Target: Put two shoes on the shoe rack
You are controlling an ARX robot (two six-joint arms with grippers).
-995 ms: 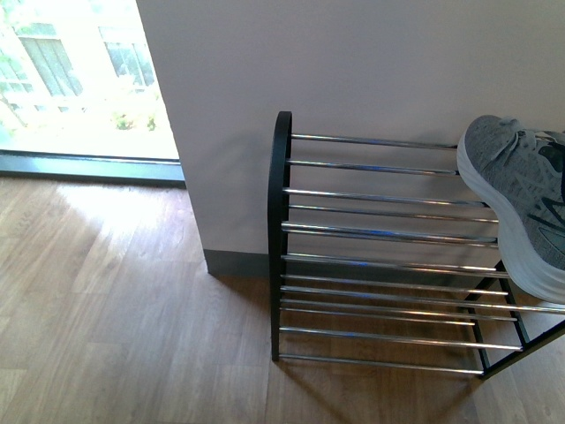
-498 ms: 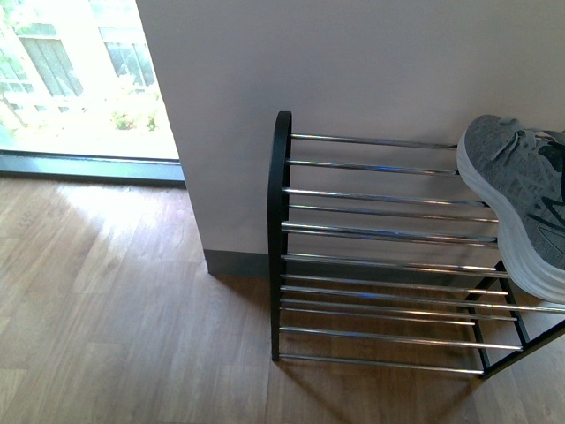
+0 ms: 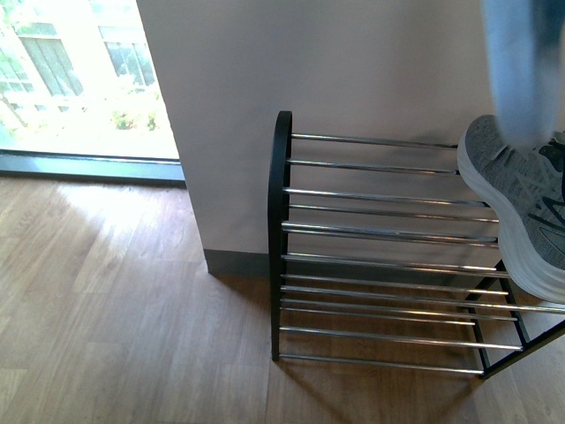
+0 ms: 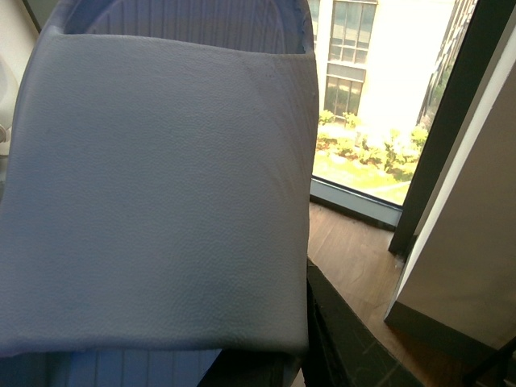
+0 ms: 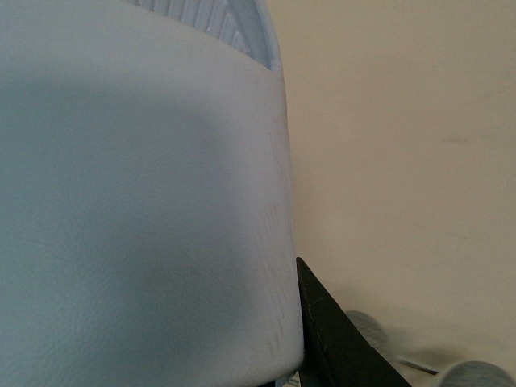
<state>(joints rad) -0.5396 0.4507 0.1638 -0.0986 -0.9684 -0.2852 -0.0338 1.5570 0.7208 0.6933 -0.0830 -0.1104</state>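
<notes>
Left jaws: hold a pale blue slide.
Right jaws: hold another slide.
Rack: grey sneaker on top, right.

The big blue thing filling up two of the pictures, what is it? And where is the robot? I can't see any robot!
You're looking through the robot's own eyes, so you hardly see the robot itself. It has two arms, and each arm has a camera on its wrist. A third camera sits on its body, looking forward.

The big blue thing is a pale blue rubber sandal. The left wrist camera sees one sandal very close up, and the right wrist camera sees another sandal just as close. Each probably sits in that arm's gripper, but the grippers themselves are mostly hidden, so I can't be sure.

The body camera shows a wooden floor, a shoe rack with shiny rods against the wall, and a grey sneaker already on top. The blurry blue streak above the sneaker is probably a sandal coming in.
</notes>
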